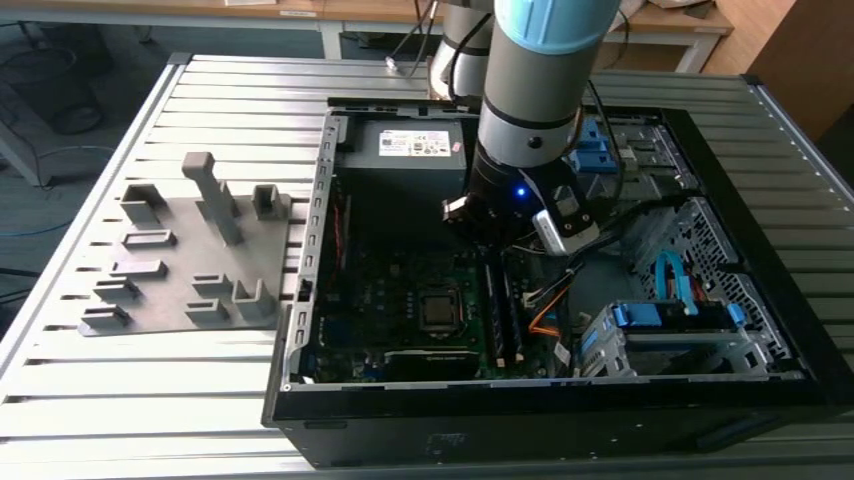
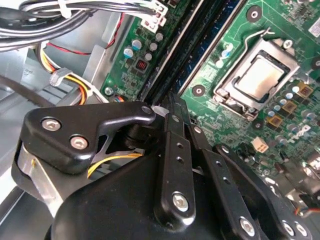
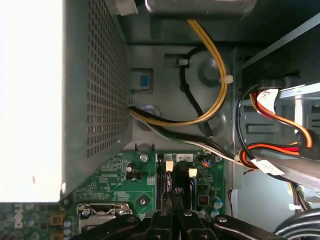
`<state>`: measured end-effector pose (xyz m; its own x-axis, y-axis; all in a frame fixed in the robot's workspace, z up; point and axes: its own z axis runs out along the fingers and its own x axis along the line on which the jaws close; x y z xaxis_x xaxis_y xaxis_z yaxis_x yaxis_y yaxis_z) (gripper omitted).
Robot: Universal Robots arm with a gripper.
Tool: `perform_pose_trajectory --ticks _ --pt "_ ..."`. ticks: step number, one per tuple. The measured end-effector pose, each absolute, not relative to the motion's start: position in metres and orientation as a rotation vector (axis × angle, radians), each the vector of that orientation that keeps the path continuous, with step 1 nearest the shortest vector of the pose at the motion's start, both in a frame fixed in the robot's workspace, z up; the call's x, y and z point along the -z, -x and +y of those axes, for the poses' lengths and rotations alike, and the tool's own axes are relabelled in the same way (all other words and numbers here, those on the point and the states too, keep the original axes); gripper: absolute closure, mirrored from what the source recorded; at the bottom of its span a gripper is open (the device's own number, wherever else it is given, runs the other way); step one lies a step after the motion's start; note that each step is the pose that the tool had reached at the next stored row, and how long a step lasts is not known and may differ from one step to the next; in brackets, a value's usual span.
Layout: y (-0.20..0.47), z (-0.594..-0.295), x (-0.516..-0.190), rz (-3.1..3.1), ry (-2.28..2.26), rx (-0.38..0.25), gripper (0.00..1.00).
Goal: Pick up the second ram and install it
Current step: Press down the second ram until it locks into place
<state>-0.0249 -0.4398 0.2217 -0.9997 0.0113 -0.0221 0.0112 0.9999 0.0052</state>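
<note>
My gripper [image 1: 489, 246] is down inside the open computer case [image 1: 694, 130], over the memory slots of the green motherboard [image 2: 240, 30]. In both wrist views its black fingers [image 2: 173, 125] are pressed together, the tips [image 3: 171, 194] at the end of the slots. The second ram [image 2: 212, 44] shows as a thin blue-green strip lying in a slot in line with the fingertips. In the exterior view two long dark sticks [image 1: 497, 305] stand side by side in the slots just below the gripper. Whether the tips touch the stick I cannot tell.
A grey holder tray [image 1: 180, 290] with upright blocks lies at the exterior view's left of the case. The processor socket [image 2: 260, 80] sits beside the slots. Bundled cables [image 3: 210, 100] and a perforated metal box [image 3: 95, 75] crowd the case, with blue drive brackets [image 1: 667, 310] at the exterior view's right.
</note>
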Motion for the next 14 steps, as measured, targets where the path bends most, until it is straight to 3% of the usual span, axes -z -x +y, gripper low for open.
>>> perform_pose_trajectory --ticks 14 --pt "0.025 -0.4459 -0.222 3.118 -0.017 0.007 0.9"
